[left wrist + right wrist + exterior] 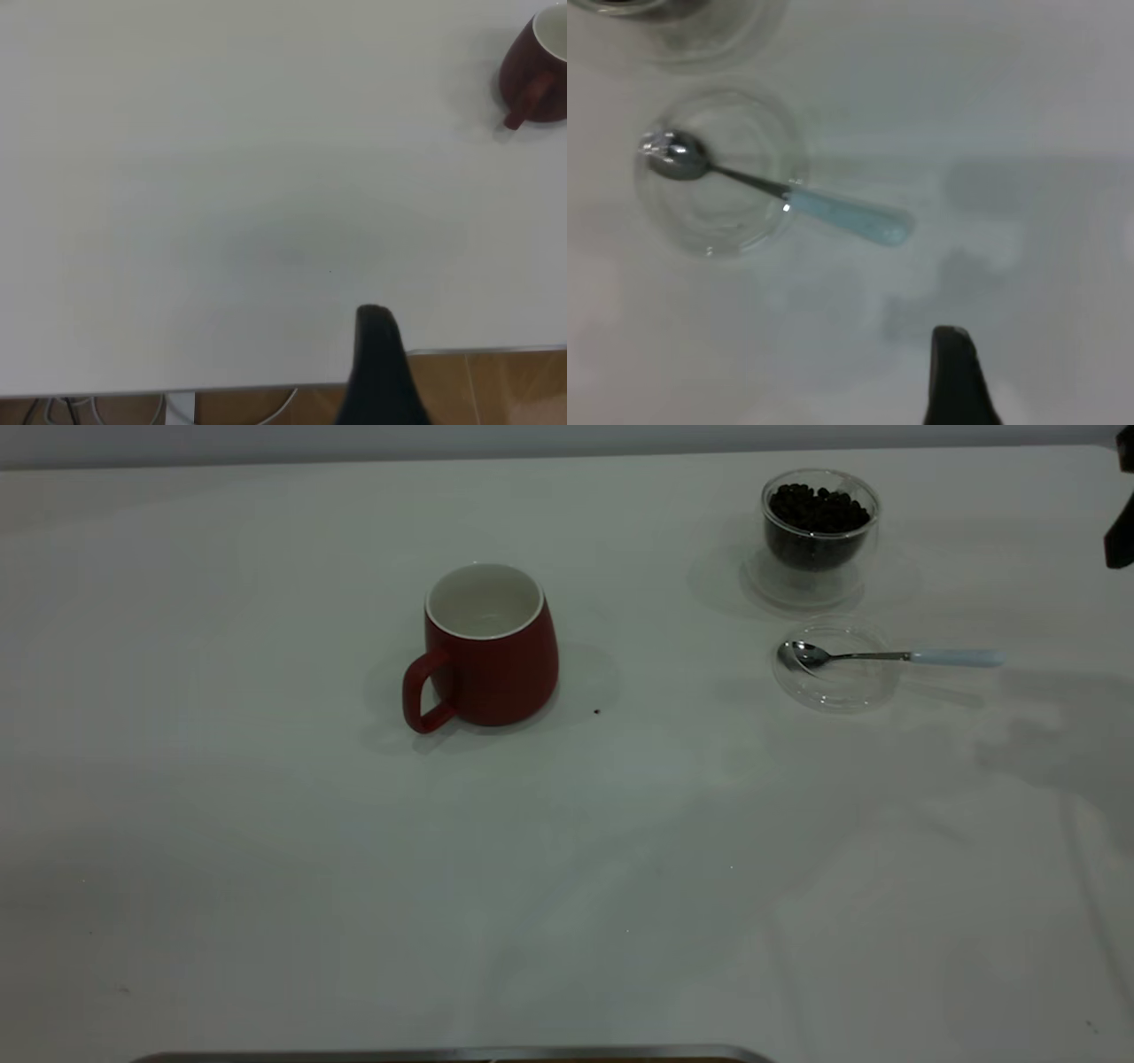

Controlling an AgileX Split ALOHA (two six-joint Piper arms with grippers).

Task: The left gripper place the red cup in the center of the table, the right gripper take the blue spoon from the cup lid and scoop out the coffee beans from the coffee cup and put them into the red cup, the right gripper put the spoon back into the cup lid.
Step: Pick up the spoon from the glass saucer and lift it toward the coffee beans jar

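Coffee beans [817,509] show only in exterior view.

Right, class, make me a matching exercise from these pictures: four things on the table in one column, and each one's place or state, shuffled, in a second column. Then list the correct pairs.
Things
1. red cup
2. coffee cup
3. blue spoon
4. cup lid

Places or states
A. holds the dark coffee beans
B. bowl rests in the lid, handle sticks out over the table
C. flat clear disc lying in front of the glass cup
D. upright near the table's middle, white inside with no beans in view

Pairs: 1-D, 2-A, 3-B, 4-C
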